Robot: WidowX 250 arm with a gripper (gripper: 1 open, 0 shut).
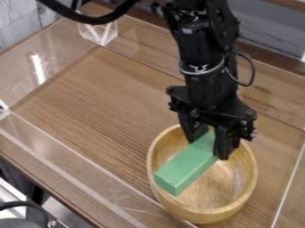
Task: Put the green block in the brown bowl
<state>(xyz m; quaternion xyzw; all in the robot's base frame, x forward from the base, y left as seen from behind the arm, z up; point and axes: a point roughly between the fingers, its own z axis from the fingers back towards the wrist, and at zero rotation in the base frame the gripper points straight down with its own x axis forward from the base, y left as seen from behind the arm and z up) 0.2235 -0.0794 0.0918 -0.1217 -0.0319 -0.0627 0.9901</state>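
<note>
The green block (pixel 186 166) is a long bright green bar that slants down into the brown bowl (pixel 238 200), its lower end near the bowl's front left rim. My gripper (pixel 218 142) hangs over the bowl's back edge, shut on the block's upper end. The black arm rises from it toward the top of the view. Where the block's lower end meets the bowl, I cannot tell if it touches.
The bowl sits on a wood-grain table (pixel 95 98) enclosed by low clear plastic walls (pixel 36 67). A small clear stand (pixel 98 32) is at the back left. The table's front edge runs to the left of the bowl's near side.
</note>
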